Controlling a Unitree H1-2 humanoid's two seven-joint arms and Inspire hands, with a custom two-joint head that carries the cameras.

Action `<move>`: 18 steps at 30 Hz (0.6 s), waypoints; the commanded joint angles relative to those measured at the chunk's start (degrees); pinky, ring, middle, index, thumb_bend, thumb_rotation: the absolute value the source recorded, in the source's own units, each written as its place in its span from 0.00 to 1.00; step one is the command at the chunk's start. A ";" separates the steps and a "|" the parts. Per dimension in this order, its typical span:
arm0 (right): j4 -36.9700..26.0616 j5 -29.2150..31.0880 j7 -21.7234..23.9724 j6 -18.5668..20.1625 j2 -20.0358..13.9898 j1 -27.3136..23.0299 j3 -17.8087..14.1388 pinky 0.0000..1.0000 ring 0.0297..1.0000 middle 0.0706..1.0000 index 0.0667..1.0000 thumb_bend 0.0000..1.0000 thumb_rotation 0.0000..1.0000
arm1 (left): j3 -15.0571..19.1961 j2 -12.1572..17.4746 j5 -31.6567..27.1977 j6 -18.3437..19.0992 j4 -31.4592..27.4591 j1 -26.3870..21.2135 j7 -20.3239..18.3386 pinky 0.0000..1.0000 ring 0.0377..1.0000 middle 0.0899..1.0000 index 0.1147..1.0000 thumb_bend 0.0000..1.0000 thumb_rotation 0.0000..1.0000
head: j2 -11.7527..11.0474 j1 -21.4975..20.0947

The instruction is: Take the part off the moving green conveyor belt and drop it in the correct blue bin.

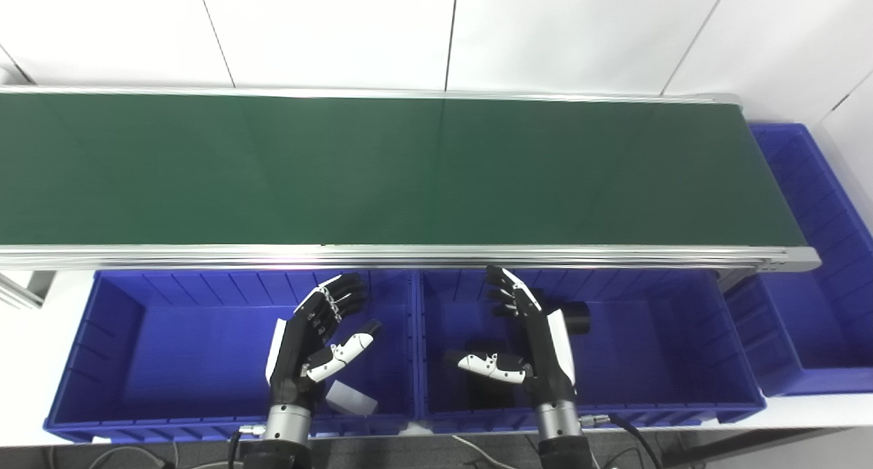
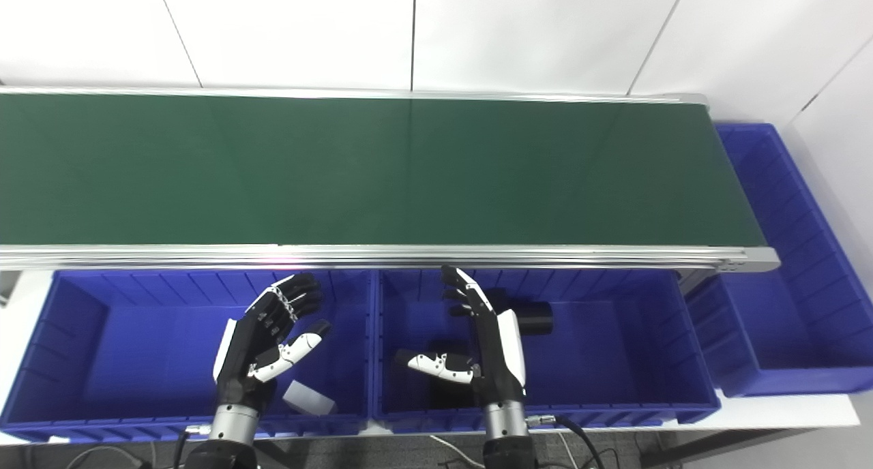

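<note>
The green conveyor belt [image 1: 409, 169] runs across the view with no part on it. My left hand [image 1: 315, 339] hovers open over the left blue bin [image 1: 116, 333], palm facing right, holding nothing. A white block [image 1: 351, 397] lies in that bin just below the hand. Over the middle blue bin [image 1: 655, 346] my right hand [image 1: 528, 339] is open too, palm facing left. A black cylinder [image 1: 571, 317] lies in that bin behind the right hand, and another dark part under the hand is mostly hidden.
A third blue bin [image 1: 811, 251] stands at the belt's right end. The belt's aluminium front rail [image 1: 409, 256] runs just above the bins' far rims. White wall panels stand behind the belt. Cables trail at the bottom edge.
</note>
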 commanded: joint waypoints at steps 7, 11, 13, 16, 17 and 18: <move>-1.86 -0.61 0.07 -3.39 0.89 -0.61 -0.73 0.64 0.75 0.80 0.82 0.73 0.09 | -0.01 -0.96 0.32 -1.87 -0.95 -0.53 0.59 0.74 0.70 0.71 0.69 0.56 0.00 | -0.11 -0.12; -1.74 -0.76 0.30 -3.39 0.86 -0.75 -0.61 0.65 0.74 0.80 0.82 0.73 0.08 | -0.03 -0.52 0.45 -1.87 -0.50 -0.79 0.66 0.76 0.71 0.71 0.68 0.56 0.00 | -0.06 -0.91; -1.90 -0.25 0.70 -3.37 1.03 -0.69 -0.79 0.65 0.74 0.79 0.81 0.73 0.08 | -0.10 -0.47 0.32 -1.87 -0.52 -0.81 0.53 0.76 0.72 0.72 0.69 0.54 0.00 | 0.14 -1.11; -1.86 -0.01 0.53 -3.40 1.15 -0.75 -0.79 0.64 0.74 0.80 0.81 0.73 0.09 | -0.04 -0.50 0.25 -1.87 -0.27 -1.00 0.53 0.77 0.72 0.72 0.69 0.55 0.00 | 0.13 -1.47; -1.79 -0.12 0.28 -3.41 1.25 -0.80 -0.79 0.63 0.74 0.80 0.81 0.73 0.09 | -0.02 -0.44 0.38 -1.87 -0.11 -1.12 0.67 0.77 0.72 0.72 0.69 0.55 0.00 | -0.01 -1.57; -1.75 -0.20 0.12 -3.41 1.33 -0.83 -0.79 0.63 0.74 0.80 0.81 0.73 0.09 | -0.02 -0.40 0.49 -1.87 0.00 -1.20 0.77 0.77 0.72 0.72 0.69 0.56 0.00 | -0.01 -1.57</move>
